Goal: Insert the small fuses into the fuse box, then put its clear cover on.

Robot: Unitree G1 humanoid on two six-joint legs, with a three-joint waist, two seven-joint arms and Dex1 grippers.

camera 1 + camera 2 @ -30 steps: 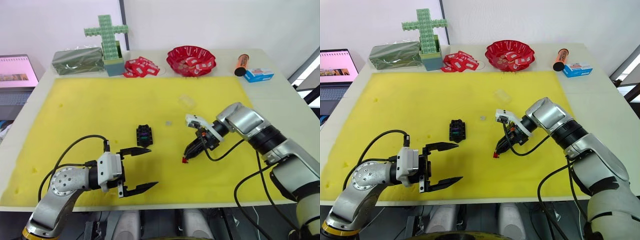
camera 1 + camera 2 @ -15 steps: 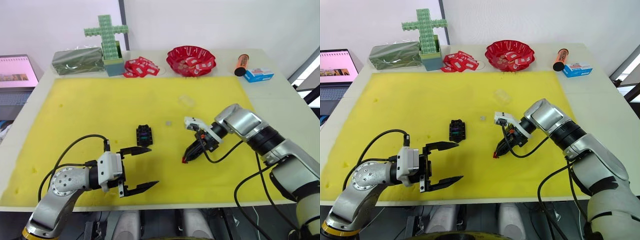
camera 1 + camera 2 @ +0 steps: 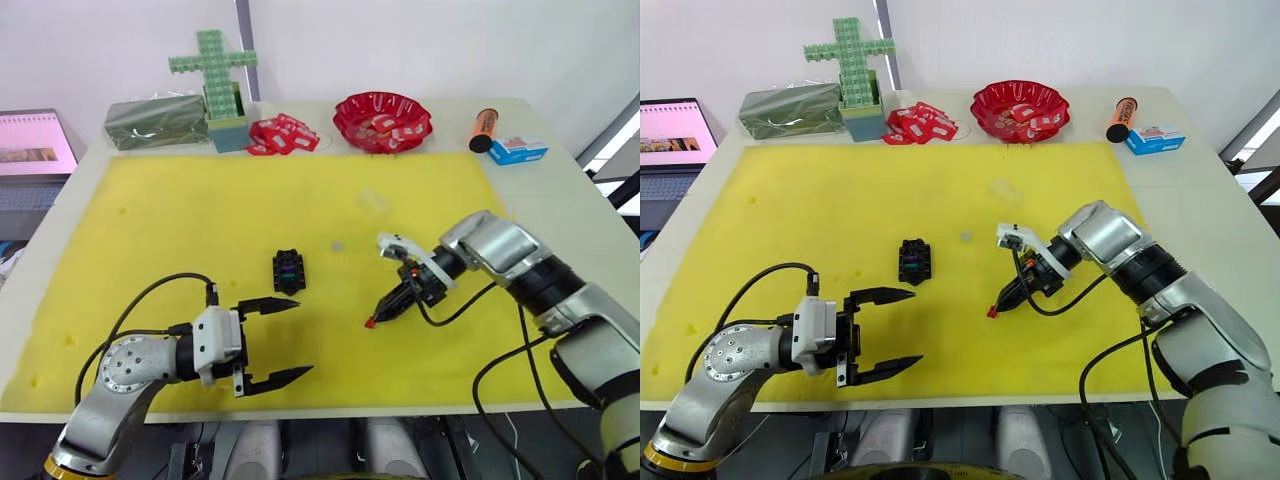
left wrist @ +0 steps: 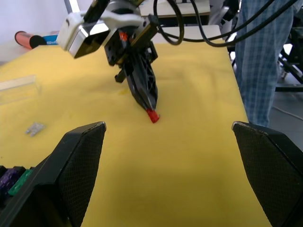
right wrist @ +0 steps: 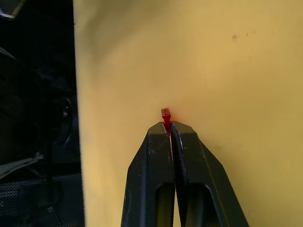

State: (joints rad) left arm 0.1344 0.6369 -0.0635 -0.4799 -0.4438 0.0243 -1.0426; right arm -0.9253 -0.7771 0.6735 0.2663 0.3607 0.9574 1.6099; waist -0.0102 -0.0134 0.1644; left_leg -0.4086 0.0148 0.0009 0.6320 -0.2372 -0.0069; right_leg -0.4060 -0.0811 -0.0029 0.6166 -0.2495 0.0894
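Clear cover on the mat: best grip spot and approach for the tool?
Judging by its pose, the clear cover lies flat and alone on the yellow mat, beyond the fuse box. Come straight down and pinch its two long side walls, across the narrow width; its edges are faint, so alignment is uncertain.

Your right gripper point(image 3: 373, 320) points down, fingers pinched together at the tips. Your left gripper point(image 3: 285, 341) is raised above the mat, fingers spread wide, pointing right.

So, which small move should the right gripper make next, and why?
Probably lift and carry toward the fuse box: the right gripper is shut on the red fuse at the yellow mat, and the box sits apart, to its left.
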